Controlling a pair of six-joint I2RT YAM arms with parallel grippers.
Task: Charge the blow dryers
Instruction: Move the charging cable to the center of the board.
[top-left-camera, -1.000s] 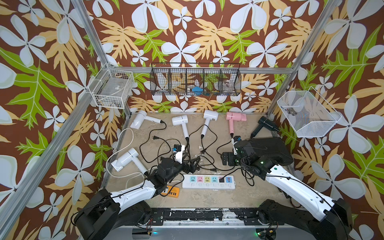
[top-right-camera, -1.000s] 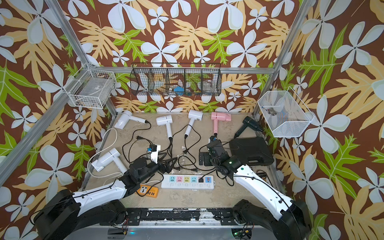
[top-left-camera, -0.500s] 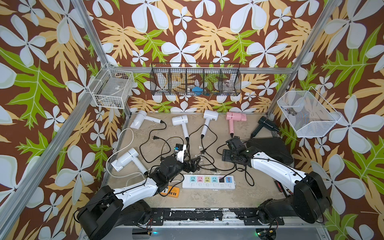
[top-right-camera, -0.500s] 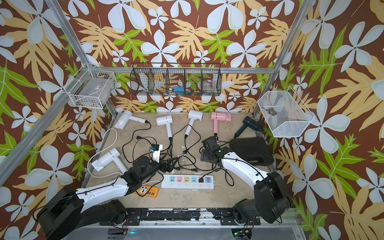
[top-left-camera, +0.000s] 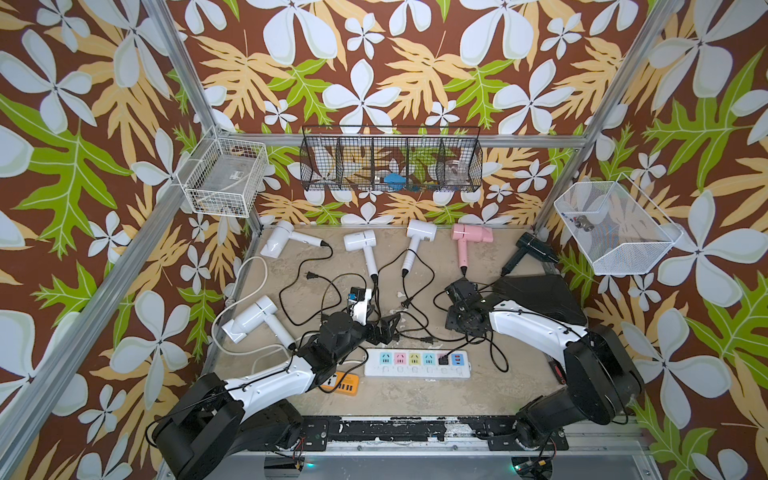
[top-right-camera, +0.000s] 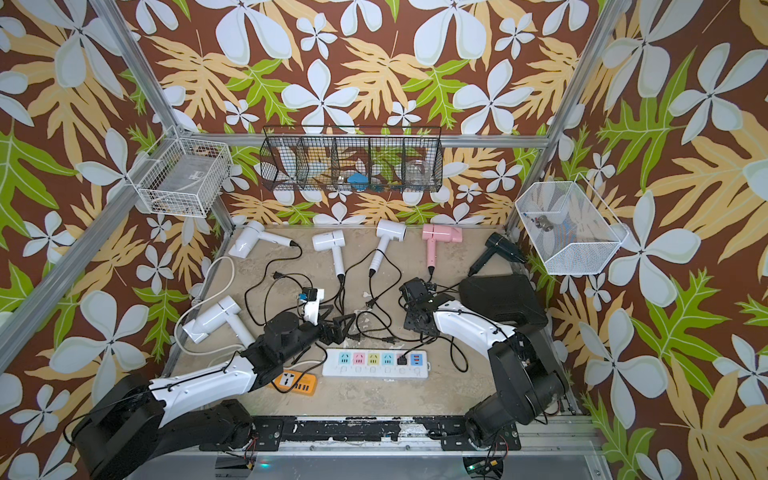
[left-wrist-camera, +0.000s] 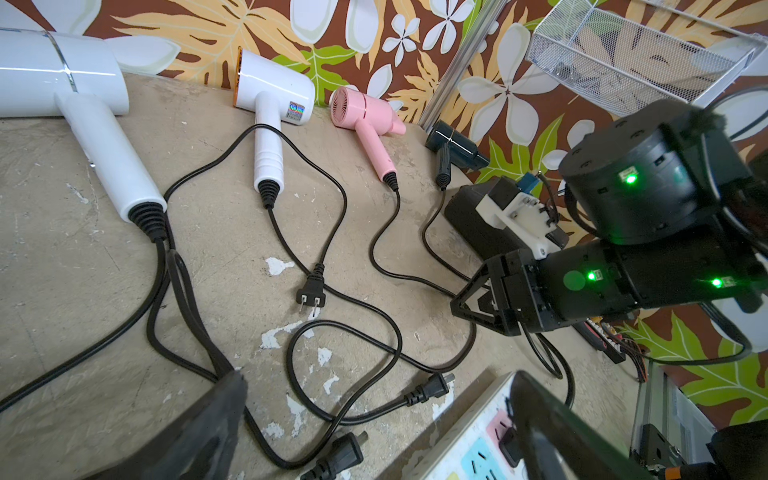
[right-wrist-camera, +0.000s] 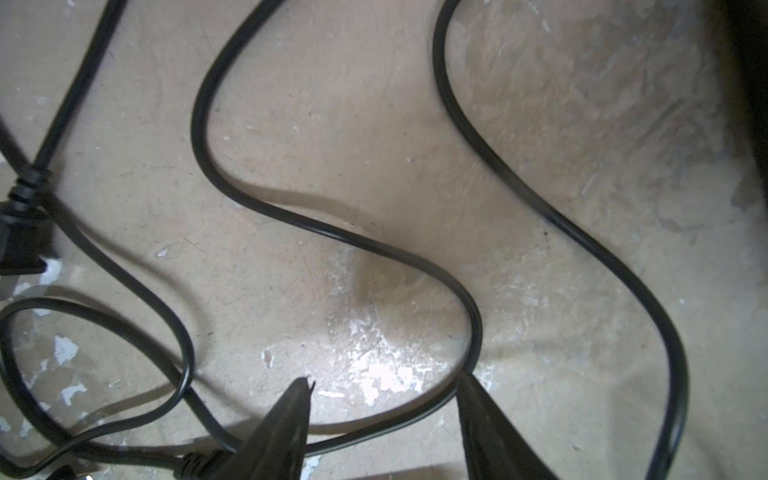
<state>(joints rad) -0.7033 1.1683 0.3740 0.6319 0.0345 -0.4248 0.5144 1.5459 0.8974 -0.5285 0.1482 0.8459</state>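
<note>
Four white dryers (top-left-camera: 360, 241) lie on the table (top-left-camera: 415, 395) at 9, 10, 11 and 12 o'clock. A pink dryer (top-left-camera: 471, 235) is at 1 and a black dryer (top-left-camera: 534, 247) at 2. Their cords (left-wrist-camera: 372, 249) tangle across the middle, with several plugs lying loose. One black plug (top-left-camera: 444, 360) sits in the white strip (top-left-camera: 417, 371) at 6. The left gripper (top-left-camera: 384, 329) hovers well above the tangle at centre, just beyond the strip, jaws spread wide and holding nothing. The right gripper (right-wrist-camera: 386, 390) points down between centre and the case (top-left-camera: 536, 295) at 3. Its jaws are partly apart, straddling one cord (right-wrist-camera: 332, 230) on the table with the gap wider than the cord.
</note>
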